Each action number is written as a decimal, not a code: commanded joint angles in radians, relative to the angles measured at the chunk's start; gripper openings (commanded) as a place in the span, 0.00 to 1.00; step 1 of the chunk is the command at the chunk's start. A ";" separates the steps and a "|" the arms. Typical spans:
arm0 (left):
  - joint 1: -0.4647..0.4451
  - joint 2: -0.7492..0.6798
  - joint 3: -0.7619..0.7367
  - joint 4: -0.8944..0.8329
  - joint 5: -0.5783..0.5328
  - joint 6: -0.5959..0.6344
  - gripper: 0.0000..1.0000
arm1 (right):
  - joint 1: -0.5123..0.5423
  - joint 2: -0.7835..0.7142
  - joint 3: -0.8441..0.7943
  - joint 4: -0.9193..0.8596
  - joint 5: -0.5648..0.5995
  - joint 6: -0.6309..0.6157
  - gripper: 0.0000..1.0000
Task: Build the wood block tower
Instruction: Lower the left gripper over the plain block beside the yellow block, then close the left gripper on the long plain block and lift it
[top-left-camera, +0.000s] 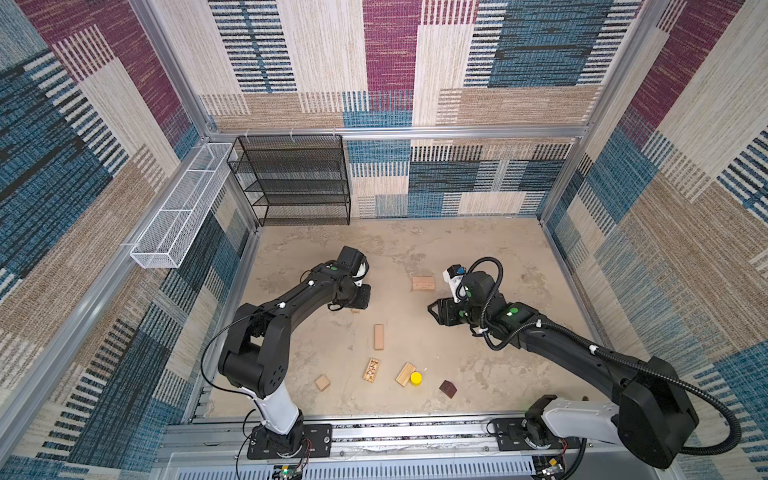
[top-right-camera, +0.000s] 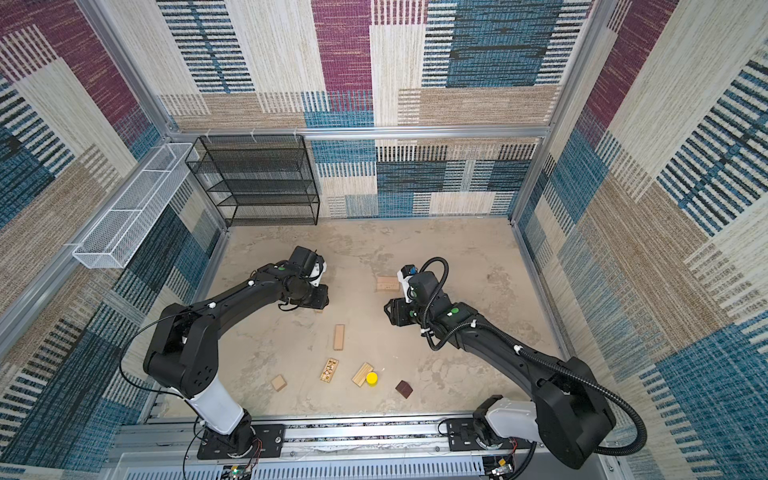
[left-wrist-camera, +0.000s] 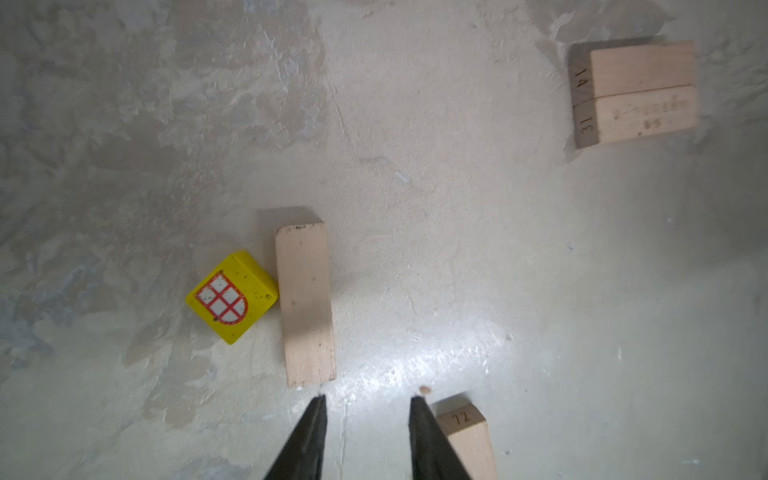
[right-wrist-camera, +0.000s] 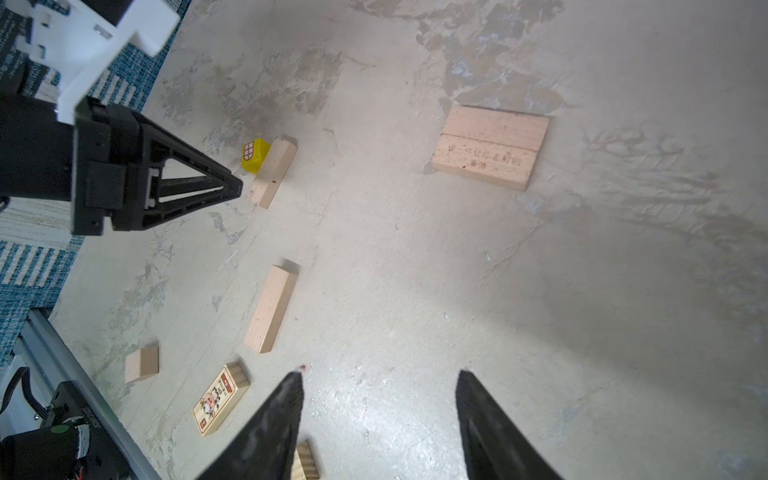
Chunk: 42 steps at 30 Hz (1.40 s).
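Wood block tower (top-left-camera: 423, 284) is only two pale planks lying side by side on the surface, apart from the scattered wood blocks (top-left-camera: 378, 336). Your left tool (left-wrist-camera: 368, 399) is released and empty, just short of a plain plank (left-wrist-camera: 305, 303) that touches the yellow window cube (left-wrist-camera: 230, 297). Grip off-centre and you may drag the cube or twist the plank. Your right tool (right-wrist-camera: 380, 374) hangs open and empty near the tower, where a careless sweep could split those planks.

Black arms (top-left-camera: 291, 301), white bases (top-left-camera: 279, 409), green dots (top-left-camera: 513, 310), corrugated cable (top-left-camera: 708, 401)
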 joint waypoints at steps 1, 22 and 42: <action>0.002 0.019 0.001 0.001 -0.037 -0.007 0.38 | 0.000 0.008 0.011 0.005 0.017 0.013 0.67; 0.003 0.128 0.039 0.000 -0.127 -0.005 0.40 | 0.000 0.107 0.059 -0.037 0.012 0.004 0.90; 0.002 0.159 0.056 -0.027 -0.090 0.005 0.11 | 0.001 0.126 0.071 -0.032 -0.014 -0.002 0.82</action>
